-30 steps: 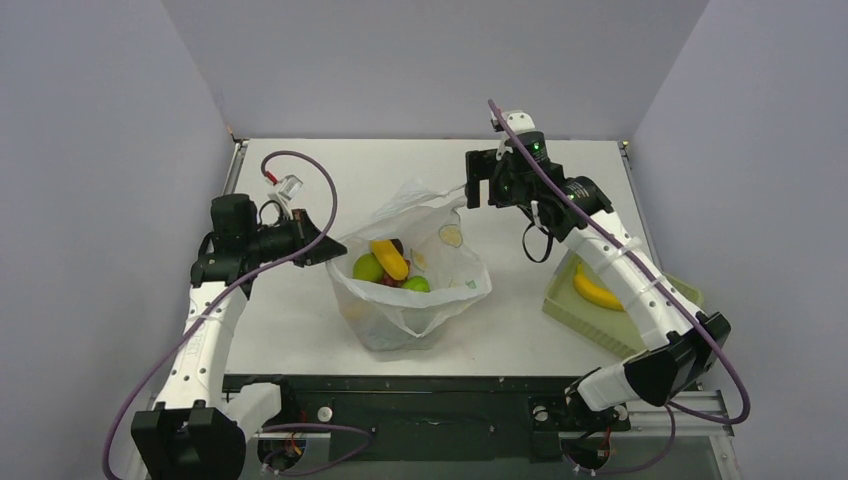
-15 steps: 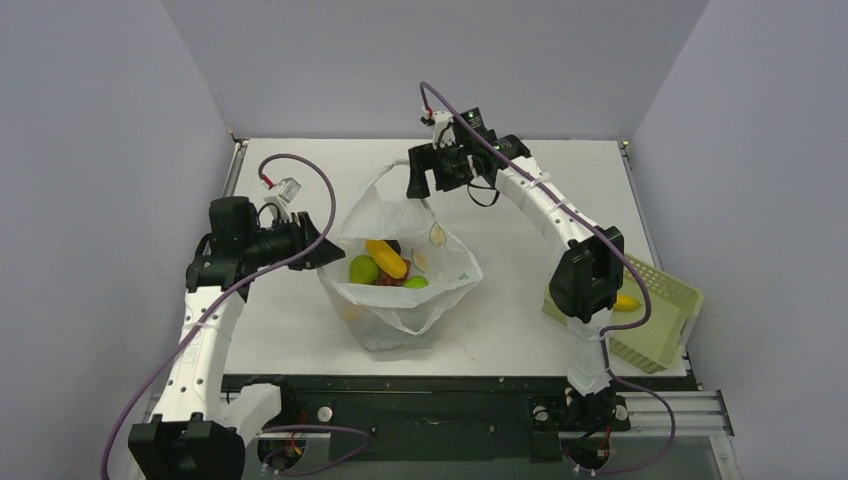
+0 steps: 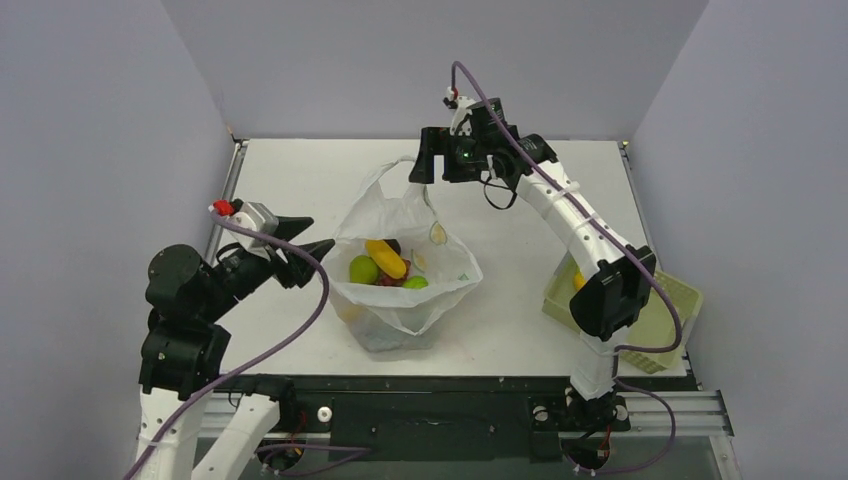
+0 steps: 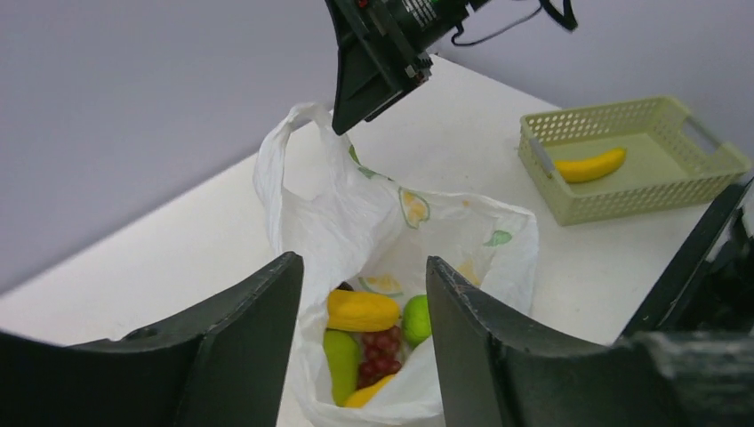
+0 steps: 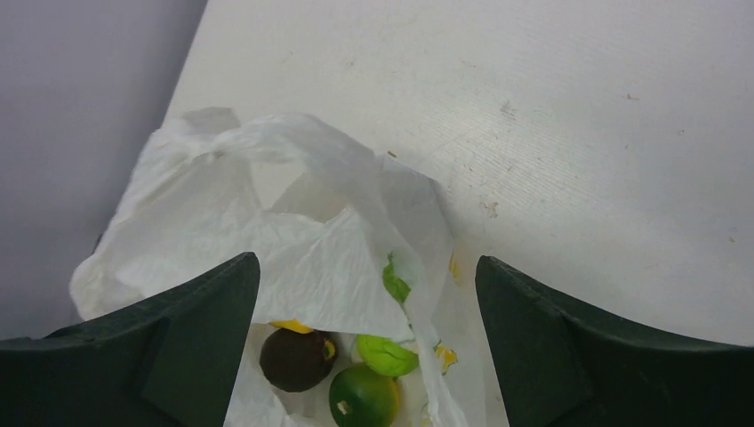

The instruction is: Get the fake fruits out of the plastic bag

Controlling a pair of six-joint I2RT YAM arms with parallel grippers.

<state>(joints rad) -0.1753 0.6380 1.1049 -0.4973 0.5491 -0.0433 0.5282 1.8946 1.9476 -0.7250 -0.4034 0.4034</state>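
The plastic bag (image 3: 400, 300) stands open mid-table, and in it lie fake fruits: a yellow lumpy piece (image 3: 388, 258), a green pear (image 3: 364, 268), a lime (image 3: 415, 283) and red grapes (image 4: 381, 347). My left gripper (image 3: 305, 240) hangs open just left of the bag's rim with nothing between its fingers. In the left wrist view, the left gripper (image 4: 360, 276) frames the bag's mouth. My right gripper (image 3: 425, 168) is open over the bag's far loop handle (image 4: 293, 133), not holding it. The right wrist view shows the right gripper (image 5: 366, 267) above a dark purple fruit (image 5: 296, 358) and the lime (image 5: 363, 398).
A pale yellow-green perforated basket (image 4: 702, 182) sits at the right edge of the table with a yellow banana (image 4: 591, 166) in it. The right arm's elbow (image 3: 610, 290) partly covers the basket from above. Grey walls close in on three sides.
My left gripper has opened and come off the bag's left rim, its arm folding back toward the near left. The right gripper swung left to above the bag's far handle.
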